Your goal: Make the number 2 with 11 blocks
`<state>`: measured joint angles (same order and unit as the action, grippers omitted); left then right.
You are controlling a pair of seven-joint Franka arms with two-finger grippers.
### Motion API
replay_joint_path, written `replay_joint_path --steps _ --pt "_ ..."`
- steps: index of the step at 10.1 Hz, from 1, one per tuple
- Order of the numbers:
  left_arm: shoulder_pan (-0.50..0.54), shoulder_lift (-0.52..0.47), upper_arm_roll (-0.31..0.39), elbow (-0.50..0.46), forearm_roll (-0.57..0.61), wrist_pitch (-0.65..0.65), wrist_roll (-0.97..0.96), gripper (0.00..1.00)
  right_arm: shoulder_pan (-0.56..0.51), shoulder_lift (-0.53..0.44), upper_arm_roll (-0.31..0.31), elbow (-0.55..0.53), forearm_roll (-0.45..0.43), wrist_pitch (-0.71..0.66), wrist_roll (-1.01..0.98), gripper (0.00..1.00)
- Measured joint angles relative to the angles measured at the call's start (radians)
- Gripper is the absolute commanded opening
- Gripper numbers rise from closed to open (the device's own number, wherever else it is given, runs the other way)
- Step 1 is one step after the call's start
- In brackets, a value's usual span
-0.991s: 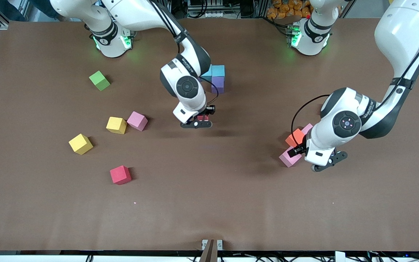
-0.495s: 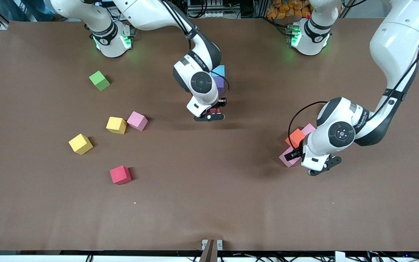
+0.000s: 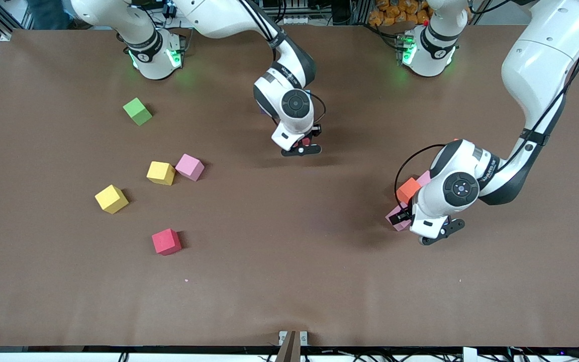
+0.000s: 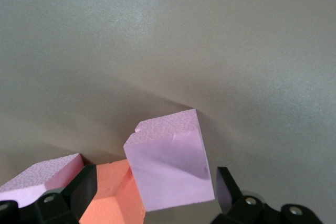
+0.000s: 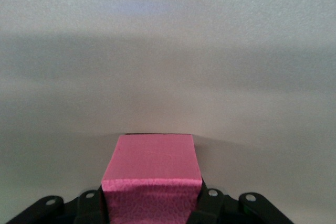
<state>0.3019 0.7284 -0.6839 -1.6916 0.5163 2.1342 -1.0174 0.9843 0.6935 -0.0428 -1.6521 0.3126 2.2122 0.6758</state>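
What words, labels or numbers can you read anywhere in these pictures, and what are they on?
Lettering on the right arm's wrist band: a short line of white print, too small to read.
Lettering on the left arm's wrist band: the same kind of print, too small to read.
The cubes, such as the red cube and the green cube, and the table: no text or numbers.

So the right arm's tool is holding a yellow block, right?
Not quite. The right tool is holding a block, but it is a red block, not yellow. The right wrist view shows it between the fingers. Both yellow blocks sit on the table.
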Motion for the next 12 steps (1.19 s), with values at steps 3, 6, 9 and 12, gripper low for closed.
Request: replay_joint_path --steps 3,6,9,12 --pt "-0.001 0.017 0.022 0.001 0.003 0.025 0.000 1.00 0.005 0.000 0.000 0.002 0.000 -0.001 0.021 0.33" --pt "-0.005 0.037 0.022 0.002 0.003 0.055 0.000 1.00 0.020 0.001 0.000 0.002 -0.012 -0.003 0.045 0.33" --pt "-0.006 0.046 0.024 0.003 0.003 0.063 0.000 0.90 0.023 0.002 0.000 0.002 -0.028 -0.004 0.054 0.92" --pt "-0.020 0.055 0.044 0.003 0.005 0.087 0.001 0.68 0.025 0.003 0.000 0.002 -0.052 -0.004 0.058 1.00"
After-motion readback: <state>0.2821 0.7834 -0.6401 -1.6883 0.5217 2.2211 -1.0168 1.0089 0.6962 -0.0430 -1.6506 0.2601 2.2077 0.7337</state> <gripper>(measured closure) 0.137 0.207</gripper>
